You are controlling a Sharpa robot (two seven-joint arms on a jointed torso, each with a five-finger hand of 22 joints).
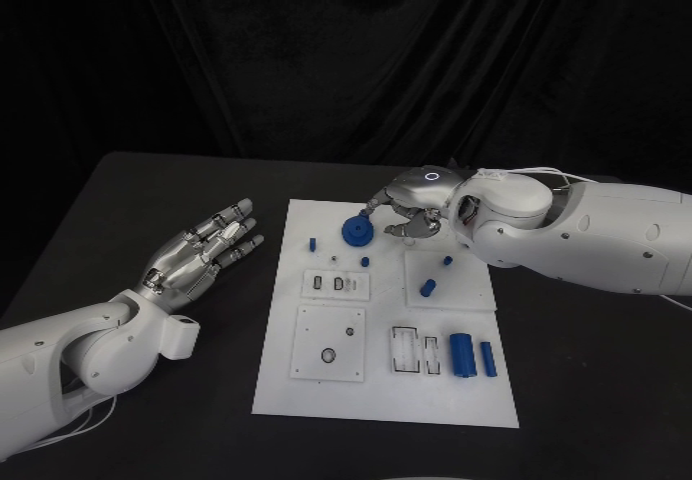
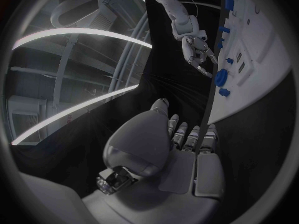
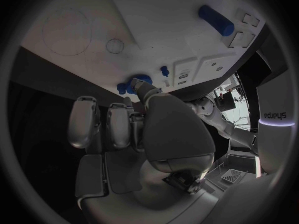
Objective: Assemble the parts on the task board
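Here the right hand (image 1: pixel 408 213) reaches over the far end of the white rectangular task board (image 1: pixel 289 395) on the black bench (image 1: pixel 130 200), a fingertip touching the round blue plastic disc (image 1: pixel 358 232), which looks like a gear or wheel, at the rim. The disc lies flat at the board's far edge, just beyond the small blue peg (image 1: pixel 312 242). It is likely light, rigid and smooth, so it could slip or twist in a 2-point pinch; holding it at opposite points of the rim, with the centre left free, seems the safest grip for seating it. The left hand (image 1: pixel 202 255) is held above the bench just beside the board, fingers stretched apart, holding nothing.
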